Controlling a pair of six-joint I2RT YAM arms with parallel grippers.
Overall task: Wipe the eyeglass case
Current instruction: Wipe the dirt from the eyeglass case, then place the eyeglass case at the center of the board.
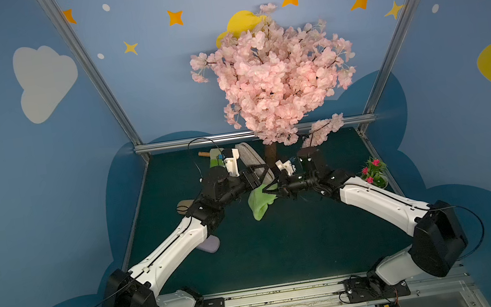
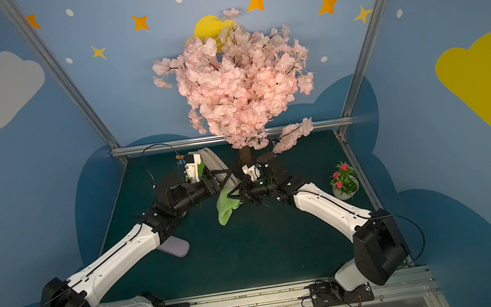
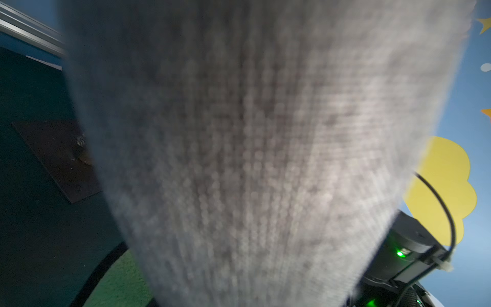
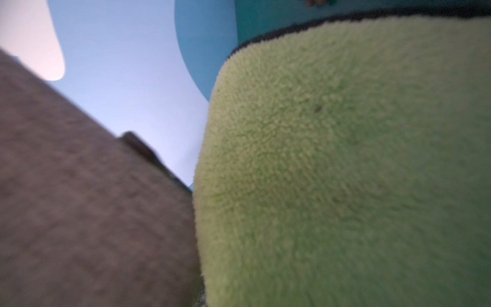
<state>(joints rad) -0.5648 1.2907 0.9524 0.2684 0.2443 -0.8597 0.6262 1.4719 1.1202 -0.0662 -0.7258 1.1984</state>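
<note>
Eyeglass case (image 1: 252,157), judged stiff, light and fabric-skinned, is clamped at one end by the left tool (image 1: 254,177); green cloth (image 1: 259,203) is pinched by the right tool (image 1: 270,190).

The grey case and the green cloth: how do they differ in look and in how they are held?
The grey case is woven and stiff; the green cloth is fluffy and hangs limp. The left gripper holds the case tilted; the right gripper is shut on the cloth. Both are held up between the two arms.
</note>
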